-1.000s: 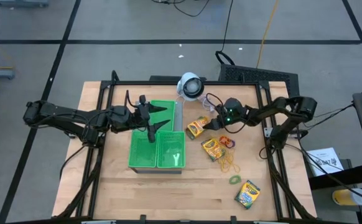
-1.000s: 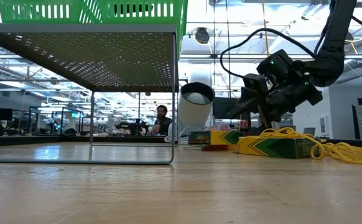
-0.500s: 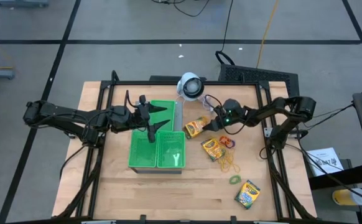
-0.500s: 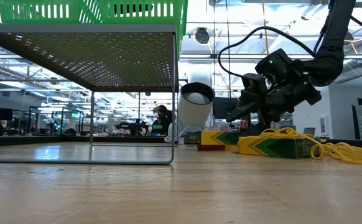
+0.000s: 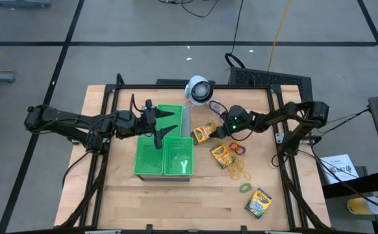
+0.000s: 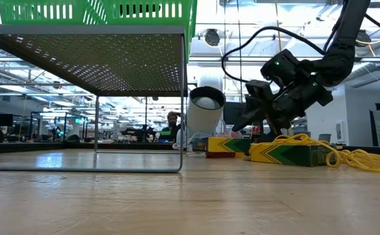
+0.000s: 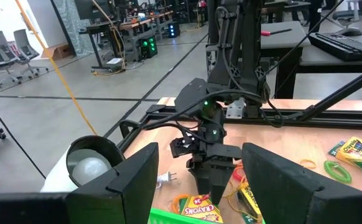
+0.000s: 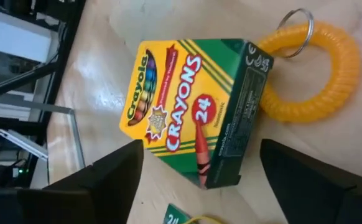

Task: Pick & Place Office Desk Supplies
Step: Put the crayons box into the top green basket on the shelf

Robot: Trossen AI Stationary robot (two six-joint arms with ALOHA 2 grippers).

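Table (image 5: 124, 195): light wood top inside a dark frame, both arms reaching in from the sides.

Green trays (image 5: 164, 149): stacked on a wire stand at centre-left of the table; in the low view they sit high on the left, over the stand's perforated shelf.

Left gripper (image 5: 158, 127): hovers above the trays, fingers spread apart, nothing between them. In its wrist view both dark fingers (image 7: 131, 180) stand well apart.

Right gripper (image 5: 223, 128): at centre-right, just right of the crayon box (image 8: 196, 109) that lies nearest the trays. Jaws wide open and empty; in the right wrist view the two fingers stand on either side of that box without touching it. In the low view the gripper (image 6: 258, 124) hangs just above the table.

White round device (image 5: 199, 90): at the far edge of the table, near centre, its open end facing the near side.

Crayon boxes: the first (image 5: 204, 134) lies flat, label up, just right of the trays. The second (image 5: 221, 155) lies nearer, to the right of the first. The third (image 5: 258, 202) lies well apart, near the right front corner.

Orange coil loop (image 8: 318, 71): touching the first box, with a metal ring on it.

Yellow bands (image 5: 237, 170): a loose pile beside the second box.

Green band (image 5: 245, 188): alone, between that pile and the third box.
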